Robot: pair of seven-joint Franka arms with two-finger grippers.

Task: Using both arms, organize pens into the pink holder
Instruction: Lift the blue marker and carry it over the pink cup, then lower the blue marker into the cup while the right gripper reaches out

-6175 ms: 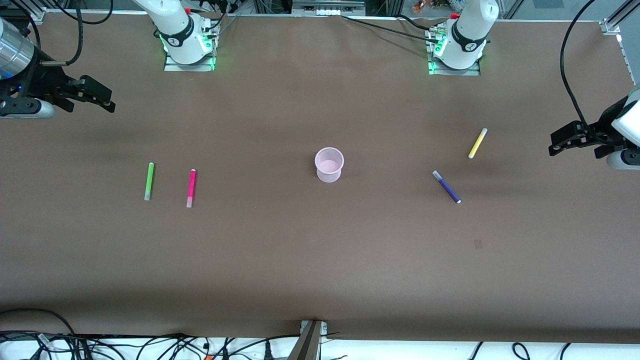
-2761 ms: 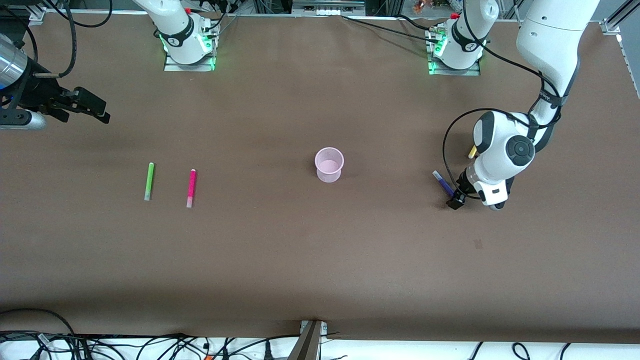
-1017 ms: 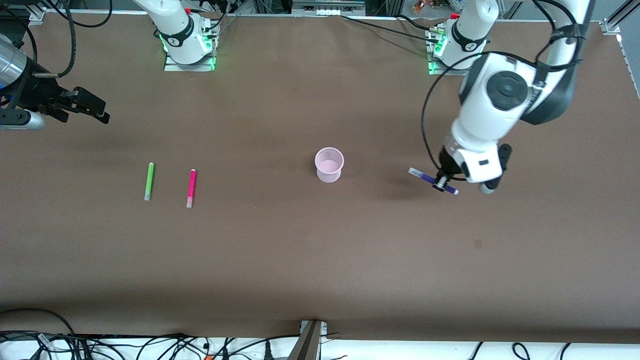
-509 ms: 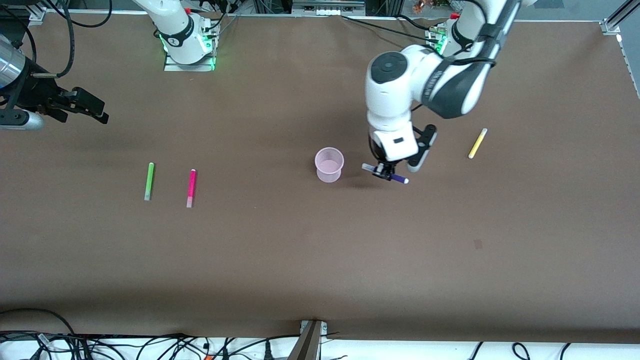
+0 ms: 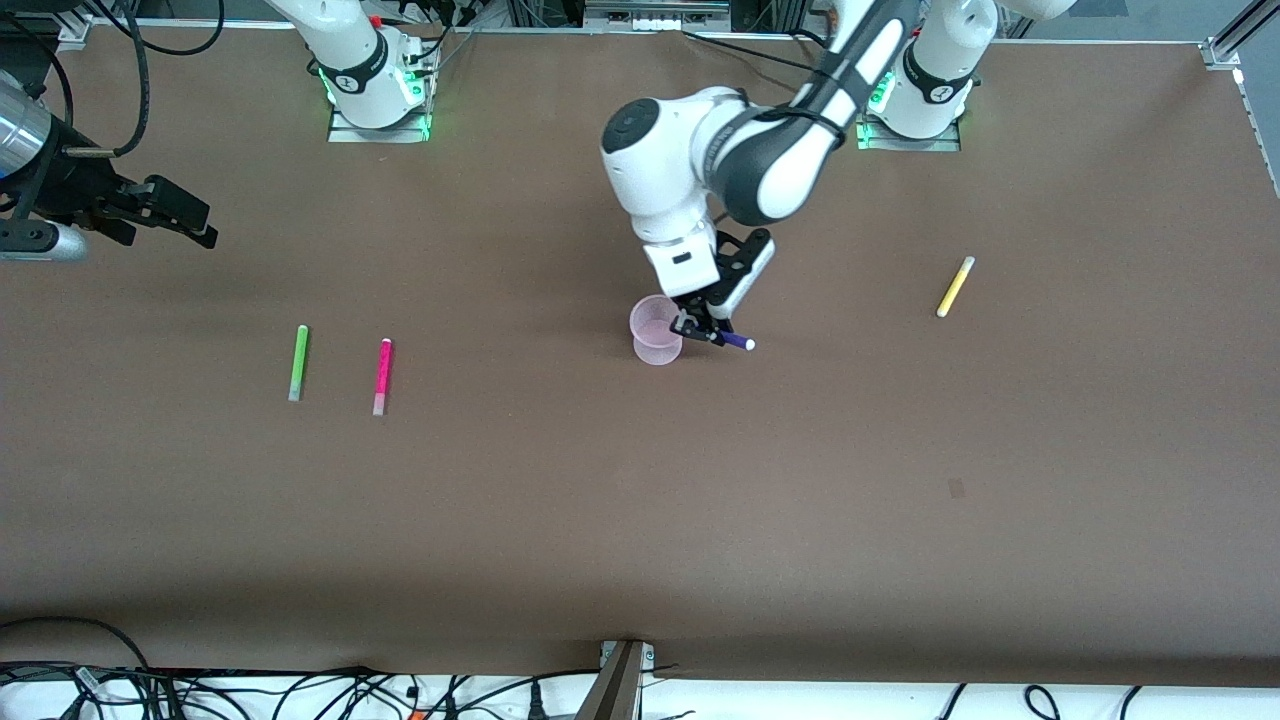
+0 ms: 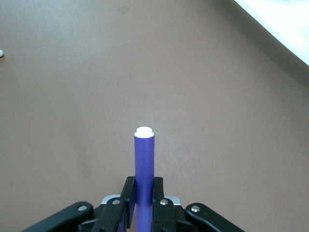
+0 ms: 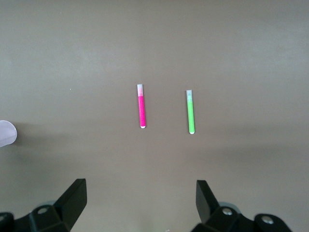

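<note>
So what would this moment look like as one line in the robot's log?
left gripper: shut on purple pen, at pink holder rim | right gripper: open, waiting | green pen, magenta pen, yellow pen: on table

The brown table (image 5: 640,500) carries the pink holder (image 5: 657,335) at its middle. The lime green pen (image 5: 298,362) and magenta pen (image 5: 382,376) lie side by side toward the right arm's end, the yellow pen (image 5: 955,286) toward the left arm's end.

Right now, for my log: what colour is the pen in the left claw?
Purple pen; left wrist view.

No readable text, labels, brands or numbers anywhere.
</note>
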